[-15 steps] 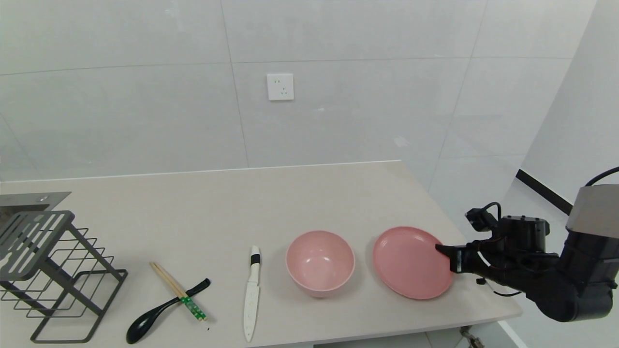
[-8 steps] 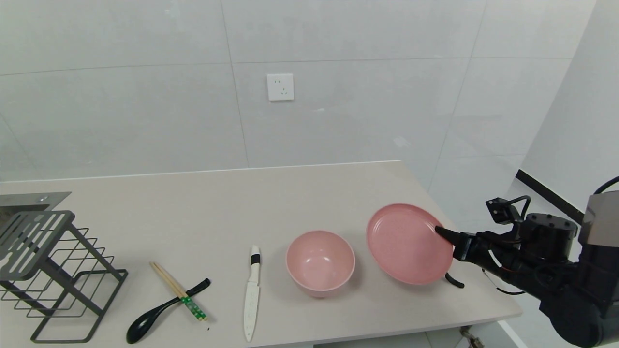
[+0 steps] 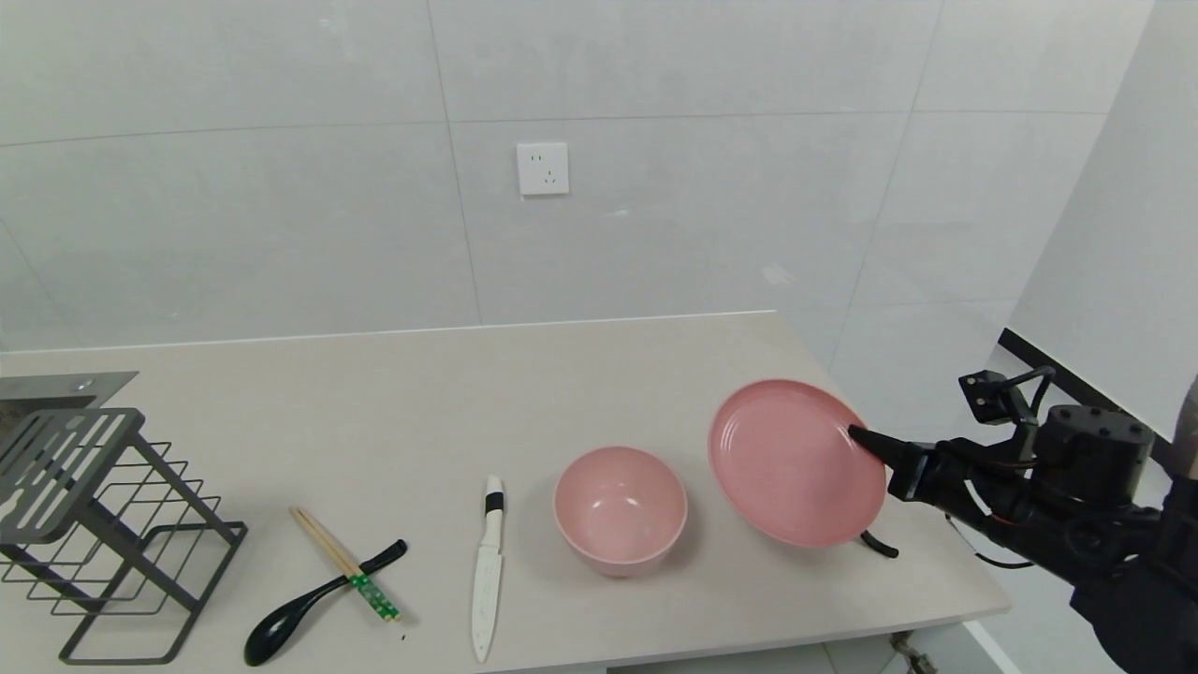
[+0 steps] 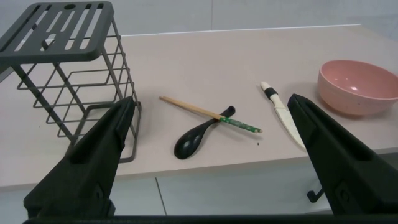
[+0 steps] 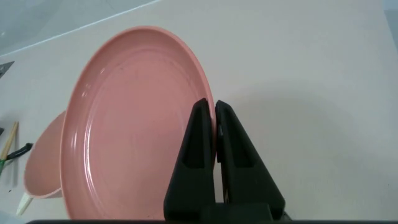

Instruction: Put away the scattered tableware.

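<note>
Now the right gripper is closed on the rim of the pink plate, held tilted above the counter near the bowl. The plate seems light, stiff and smooth, so it may swivel. The left gripper is wide open and empty.

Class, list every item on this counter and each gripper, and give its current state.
pink plate, tilted, held up by right gripper
right gripper, fingers shut on plate rim
left gripper, fingers open
pink bowl, upright
knife, lying flat
spoon, lying flat
chopsticks, lying across spoon
rack, standing upright
</note>
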